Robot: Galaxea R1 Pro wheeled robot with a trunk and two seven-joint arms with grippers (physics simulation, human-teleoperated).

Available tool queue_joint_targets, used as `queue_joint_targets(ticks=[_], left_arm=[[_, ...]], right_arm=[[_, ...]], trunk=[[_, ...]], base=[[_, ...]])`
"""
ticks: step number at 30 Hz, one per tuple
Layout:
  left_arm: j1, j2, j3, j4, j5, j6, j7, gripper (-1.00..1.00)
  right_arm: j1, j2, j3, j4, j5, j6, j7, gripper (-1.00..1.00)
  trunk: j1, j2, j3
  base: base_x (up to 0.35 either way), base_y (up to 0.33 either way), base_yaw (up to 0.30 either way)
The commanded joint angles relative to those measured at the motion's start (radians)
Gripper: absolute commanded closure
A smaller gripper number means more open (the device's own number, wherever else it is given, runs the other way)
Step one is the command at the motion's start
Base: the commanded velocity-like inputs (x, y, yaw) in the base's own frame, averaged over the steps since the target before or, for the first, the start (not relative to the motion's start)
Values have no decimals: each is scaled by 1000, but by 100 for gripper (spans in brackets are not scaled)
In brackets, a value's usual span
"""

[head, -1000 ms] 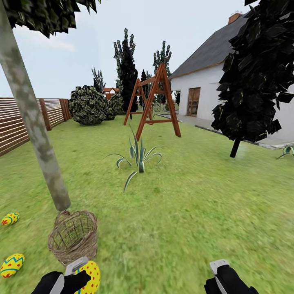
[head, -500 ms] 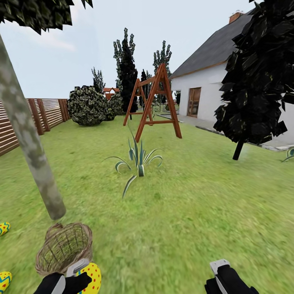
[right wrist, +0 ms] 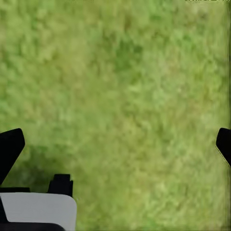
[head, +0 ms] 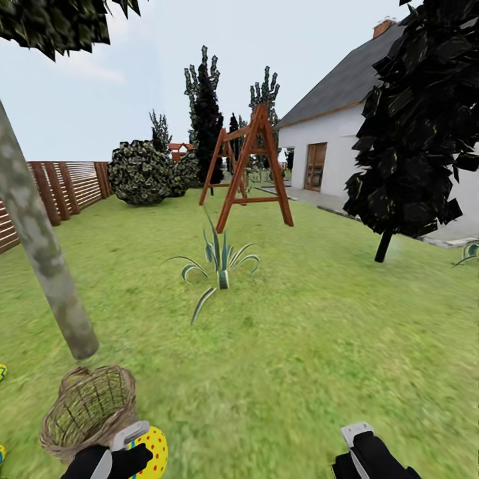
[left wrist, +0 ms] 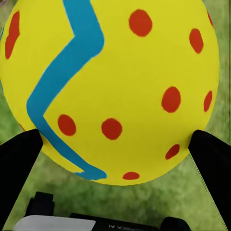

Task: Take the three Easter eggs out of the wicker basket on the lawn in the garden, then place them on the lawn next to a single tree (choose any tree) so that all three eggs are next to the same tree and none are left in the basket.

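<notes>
My left gripper (head: 135, 448) is shut on a yellow Easter egg (head: 152, 451) with red dots and a blue zigzag, at the bottom of the head view. In the left wrist view the egg (left wrist: 120, 82) sits between the black fingers (left wrist: 18, 163). Just left of it the wicker basket (head: 86, 407) stands on the lawn (head: 279, 346), with no egg visible inside. The tree's pale mottled trunk (head: 40, 253) rises behind the basket. Slivers of two more eggs (head: 2, 371) (head: 2, 455) lie on the grass at the view's left edge. My right gripper (head: 359, 444) (right wrist: 115, 147) is open over bare grass.
A spiky agave plant (head: 218, 263) grows mid-lawn, with a wooden swing frame (head: 249, 166) behind it. A black conifer (head: 416, 126) and the white house (head: 326, 146) stand to the right. The slat fence (head: 60, 189) runs along the left, and a round bush (head: 140, 171) stands at the back.
The whole view has shifted, so the basket, trunk and the two eggs on the grass slid left and down. Those eggs are now nearly out of frame. Both grippers are unchanged.
</notes>
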Motion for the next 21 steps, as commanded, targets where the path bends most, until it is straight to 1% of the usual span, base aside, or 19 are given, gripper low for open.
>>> queue_joint_targets(ticks=[1,8,12,16,18,21], left_arm=[[-1,-1,5,-2,-1,7,-4,100],[-1,2,12,-2,3,7,-6,100],[-1,14,17,-8,4,7,-6,100],[-1,32,18,-17,6,7,-6,100],[-1,39,17,-22,7,15,-7,100],[-1,50,17,-24,8,20,-11,100]], right_arm=[[0,-1,6,-1,6,5,0,-100],[0,-3,4,-2,6,4,-1,-100],[0,-3,5,-2,5,5,-1,-100],[0,-4,4,-3,5,5,0,-100],[0,-4,4,-2,5,4,0,-100],[0,-4,4,-2,5,4,0,-100]], trunk=[[-4,6,2],[-31,55,24],[-46,83,36],[-61,111,49],[-69,125,55],[-81,146,65]], base=[[0,-341,147],[0,-341,270],[0,-341,290],[0,-340,284],[0,-270,99],[70,-65,17]])
